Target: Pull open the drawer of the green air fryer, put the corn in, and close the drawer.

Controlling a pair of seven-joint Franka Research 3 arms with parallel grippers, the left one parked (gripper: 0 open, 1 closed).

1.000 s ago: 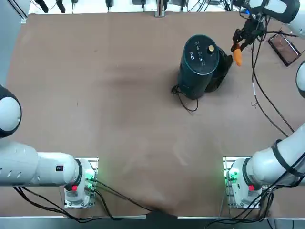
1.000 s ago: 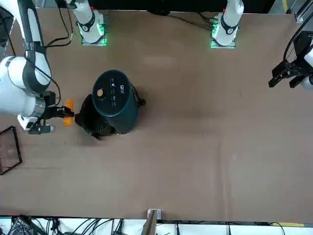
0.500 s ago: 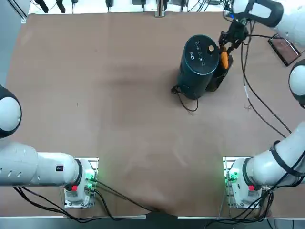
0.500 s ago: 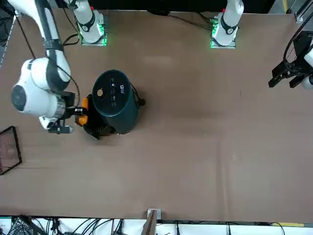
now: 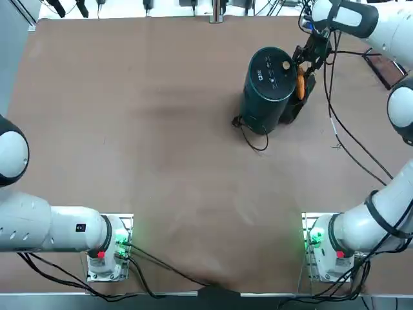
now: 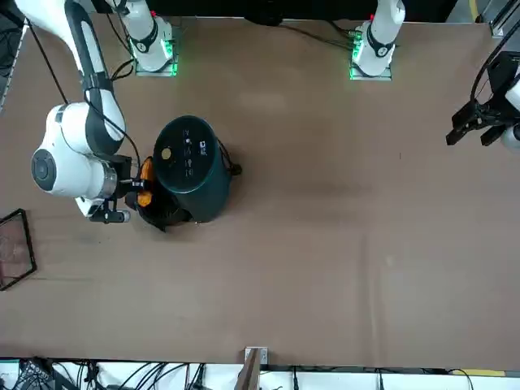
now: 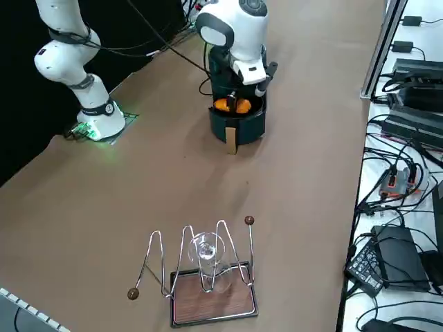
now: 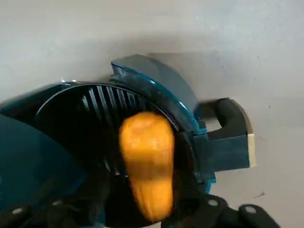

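One orange corn (image 8: 148,166) is inside the open drawer (image 8: 164,88), still up between the fingers at the rim. The right arm's fingers (image 7: 231,102) are reached down into the drawer, top centre of the side view, and are parted w/ a gap either side of the corn; no grip is seen, so it's prob. just been let go. The green air fryer (image 5: 266,84) is stood upright on the worktop (image 5: 161,168), upper right of centre in the top view, w/ its drawer pulled out toward the arm, prob. for easy access. The handle (image 8: 232,126) is left free on the drawer's outer side, handy for closing. Fingers should be lifted clear 1st, o/w the rim could be snagged.
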